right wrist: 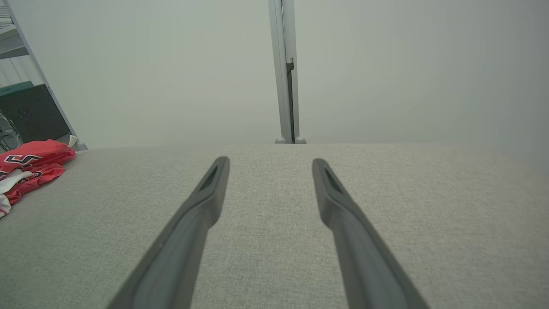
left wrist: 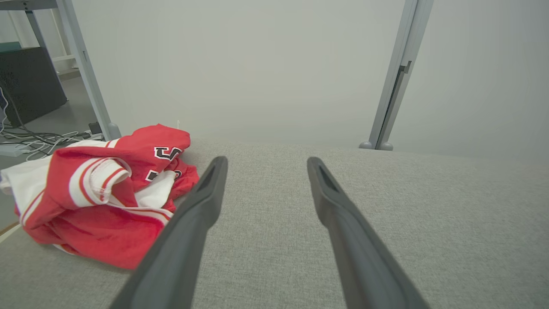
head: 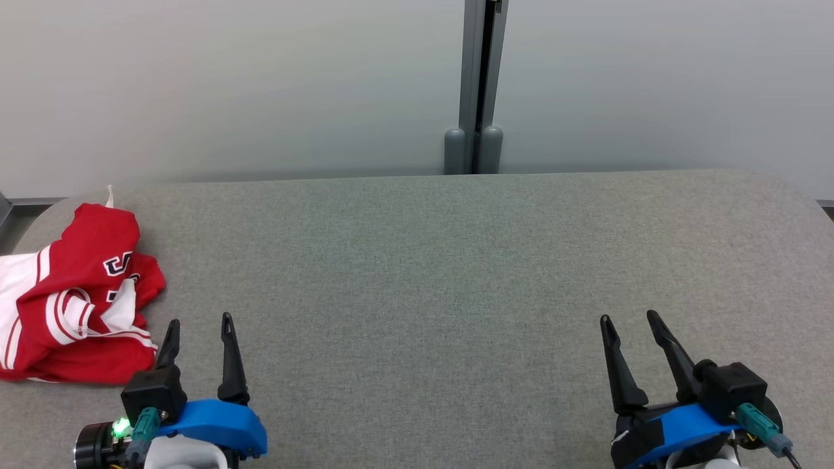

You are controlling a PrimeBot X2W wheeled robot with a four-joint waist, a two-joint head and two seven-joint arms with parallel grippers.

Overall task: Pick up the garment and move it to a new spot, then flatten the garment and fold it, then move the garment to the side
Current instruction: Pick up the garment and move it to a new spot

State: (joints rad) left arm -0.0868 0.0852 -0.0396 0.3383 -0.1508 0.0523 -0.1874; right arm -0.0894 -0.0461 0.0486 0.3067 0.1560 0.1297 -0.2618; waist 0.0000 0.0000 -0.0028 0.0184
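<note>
The garment (head: 78, 293), a soft red-and-white jersey, lies crumpled at the left end of the grey cloth-topped desk (head: 423, 260), too bunched to show a long axis. At the desk's near edge the left claw (head: 199, 322) and right claw (head: 629, 319) stand spread, empty.

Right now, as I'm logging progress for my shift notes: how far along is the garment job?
Done: nothing; the crumpled red-and-white jersey lies bunched at the left edge of the grey fabric-covered table. In hand: nothing; the left end effector and right end effector stand open, holding nothing. Left: picking up, moving, flattening, folding, setting aside.
</note>
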